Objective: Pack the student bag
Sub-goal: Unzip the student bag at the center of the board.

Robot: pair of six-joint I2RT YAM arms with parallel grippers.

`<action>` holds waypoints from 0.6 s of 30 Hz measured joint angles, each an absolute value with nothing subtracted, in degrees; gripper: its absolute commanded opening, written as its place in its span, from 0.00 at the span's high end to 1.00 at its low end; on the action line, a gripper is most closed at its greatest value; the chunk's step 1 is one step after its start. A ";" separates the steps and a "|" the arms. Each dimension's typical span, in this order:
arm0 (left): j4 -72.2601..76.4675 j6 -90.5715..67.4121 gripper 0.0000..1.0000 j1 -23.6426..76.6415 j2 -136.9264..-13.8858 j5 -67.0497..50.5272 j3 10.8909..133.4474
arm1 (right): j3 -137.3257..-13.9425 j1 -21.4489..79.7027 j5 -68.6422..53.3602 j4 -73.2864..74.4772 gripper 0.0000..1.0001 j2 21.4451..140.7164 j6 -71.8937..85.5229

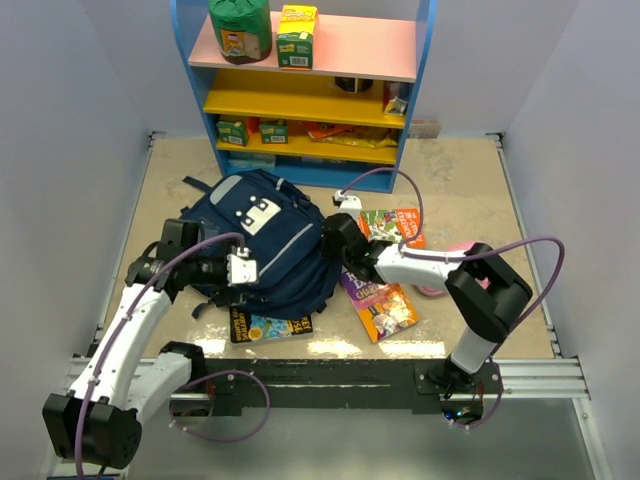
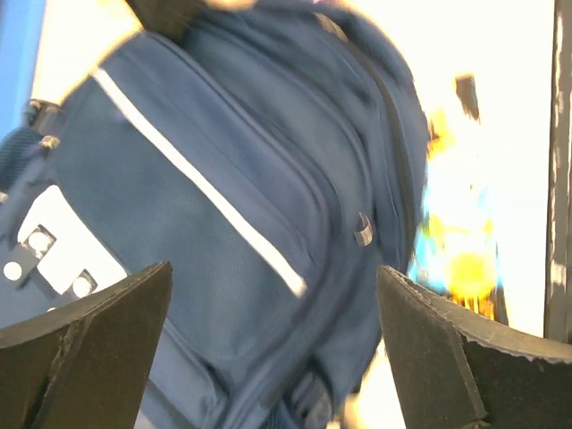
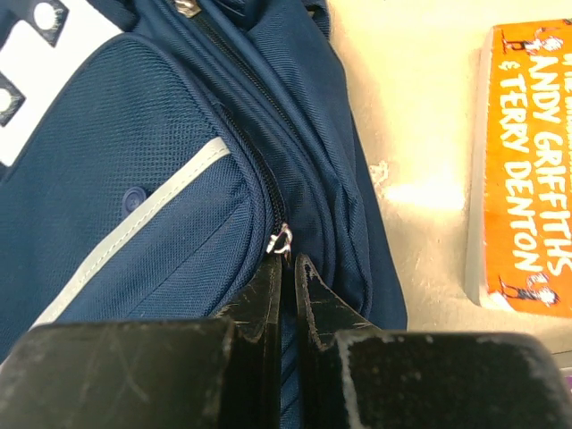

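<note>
The student bag point(image 1: 265, 245), navy with a grey-white patch and thin light stripes, lies in the middle of the table. My left gripper point(image 1: 250, 272) hovers at its left side, open. In the left wrist view the fingers point(image 2: 107, 331) stand wide apart over the bag's point(image 2: 250, 179) front pocket, touching nothing. My right gripper point(image 1: 328, 234) is at the bag's right side. In the right wrist view it point(image 3: 288, 259) is shut on the metal zipper pull point(image 3: 282, 238) of a zip that runs along the bag point(image 3: 134, 179).
An orange book point(image 1: 392, 225) point(image 3: 527, 170) and a purple book point(image 1: 380, 305) lie right of the bag. Another book point(image 1: 268, 326) pokes out from under its near edge. A pink object point(image 1: 445, 270) sits behind the right forearm. A colourful shelf point(image 1: 310, 90) with boxes stands at the back.
</note>
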State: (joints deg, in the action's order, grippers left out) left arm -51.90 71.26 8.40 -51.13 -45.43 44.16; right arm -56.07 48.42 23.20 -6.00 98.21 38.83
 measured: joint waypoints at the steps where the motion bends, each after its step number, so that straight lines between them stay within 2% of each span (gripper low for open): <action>1: -49.87 67.77 0.00 9.17 -51.22 -46.28 44.27 | -55.11 48.34 22.98 -6.63 1.00 97.58 39.03; 7: -30.11 44.84 0.00 20.97 -52.07 -44.18 41.47 | -52.40 48.31 21.45 -8.91 1.00 95.00 40.07; 12: -15.07 31.48 0.00 21.87 -59.00 -37.15 40.40 | -51.48 48.36 20.23 -9.52 1.00 93.06 40.58; 18: -4.91 24.27 0.00 22.46 -63.94 -33.85 40.36 | -51.16 48.75 19.25 -9.47 1.00 90.85 40.97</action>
